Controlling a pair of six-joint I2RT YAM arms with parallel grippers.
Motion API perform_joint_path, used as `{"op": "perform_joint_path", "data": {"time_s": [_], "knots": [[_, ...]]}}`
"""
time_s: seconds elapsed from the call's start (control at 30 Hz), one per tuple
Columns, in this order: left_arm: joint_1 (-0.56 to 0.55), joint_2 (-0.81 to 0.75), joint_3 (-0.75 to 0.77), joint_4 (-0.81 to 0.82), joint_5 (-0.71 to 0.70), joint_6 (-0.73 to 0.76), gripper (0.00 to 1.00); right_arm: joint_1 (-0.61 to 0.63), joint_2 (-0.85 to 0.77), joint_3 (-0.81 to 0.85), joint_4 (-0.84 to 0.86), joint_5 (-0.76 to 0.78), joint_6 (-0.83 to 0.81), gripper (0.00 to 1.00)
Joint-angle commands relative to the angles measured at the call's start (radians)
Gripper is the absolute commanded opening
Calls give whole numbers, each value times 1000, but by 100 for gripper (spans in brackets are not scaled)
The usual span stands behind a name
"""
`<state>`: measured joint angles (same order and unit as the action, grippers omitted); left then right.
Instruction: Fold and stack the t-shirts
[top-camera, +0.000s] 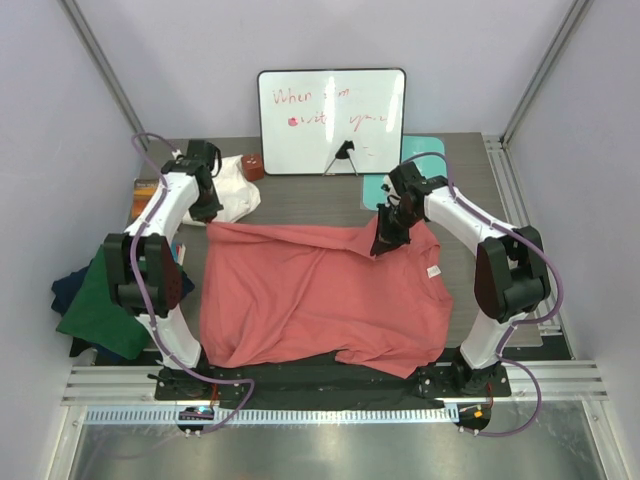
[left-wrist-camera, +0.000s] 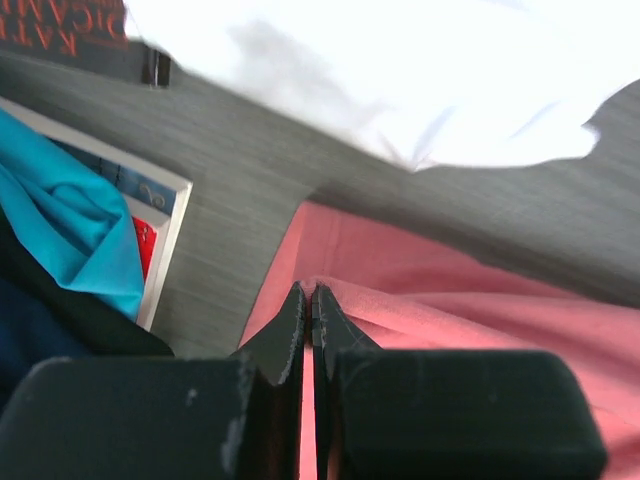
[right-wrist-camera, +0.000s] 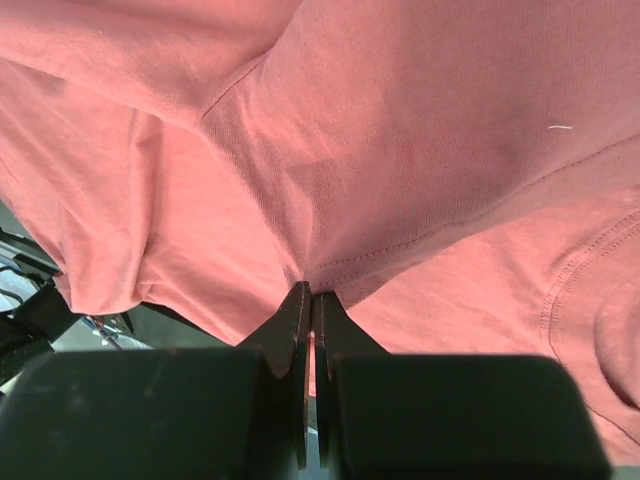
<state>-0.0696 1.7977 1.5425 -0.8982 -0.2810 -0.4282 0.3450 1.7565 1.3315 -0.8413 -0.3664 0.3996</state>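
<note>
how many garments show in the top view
4: salmon-pink cotton t-shirt centre, dark green shirt and navy shirt piled left, white garment back left. More may be hidden.

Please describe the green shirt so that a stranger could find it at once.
Find the big pink shirt spread across the table. Left of it, past the left arm, a crumpled heap lies at the edge. The green shirt is the top one, over navy cloth.
</note>
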Motion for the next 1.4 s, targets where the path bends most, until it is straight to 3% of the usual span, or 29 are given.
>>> {"op": "perform_joint_path", "data": {"time_s": [0.0, 0.23, 0.57, 0.7, 1.07, 1.37], "knots": [[5, -38, -99, -8, -27, 20, 0, 8, -22, -31, -5, -22, 4, 1], [5, -47, -223, 2, -41, 11, 0, 17, -17, -68, -2, -25, 1, 1], [5, 12, -216, -24, -52, -32, 0, 40, 34, -98, -4, -3, 5, 2], [5, -35, -199, -34, -58, -35, 0, 42, -9, -89, -15, 6, 15, 1], [7, -112, 10, -74, -75, 2, 0, 26, 21, 172, -82, 43, -2, 1], [7, 78, 322, -110, -136, 34, 0, -95, 187, 552, -156, 49, -22, 1]]}}
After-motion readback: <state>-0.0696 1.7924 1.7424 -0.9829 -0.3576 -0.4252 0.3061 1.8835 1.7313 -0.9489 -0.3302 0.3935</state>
